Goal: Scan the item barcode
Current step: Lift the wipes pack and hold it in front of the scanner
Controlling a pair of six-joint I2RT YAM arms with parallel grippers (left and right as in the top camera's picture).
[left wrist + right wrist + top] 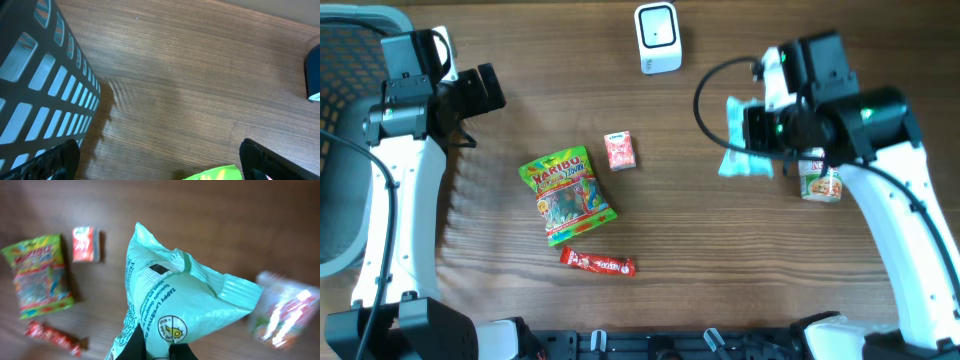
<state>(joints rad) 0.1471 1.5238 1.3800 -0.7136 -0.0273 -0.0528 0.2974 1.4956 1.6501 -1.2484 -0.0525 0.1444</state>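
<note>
My right gripper [752, 135] is shut on a mint-green packet [744, 146] and holds it above the table, below and to the right of the white scanner [657, 38]. In the right wrist view the packet [175, 305] fills the middle, pinched between the black fingers [150, 347] at the bottom. Printed text and a small black patch face the camera, and I cannot make out a barcode. My left gripper [488, 90] stands open at the far left with nothing between its fingers [55, 162].
On the table lie a Haribo bag [565, 195], a small red box [621, 150] and a red bar [598, 263]. A noodle cup [820, 182] lies on its side under the right arm. A dark mesh basket [40, 85] borders the left side.
</note>
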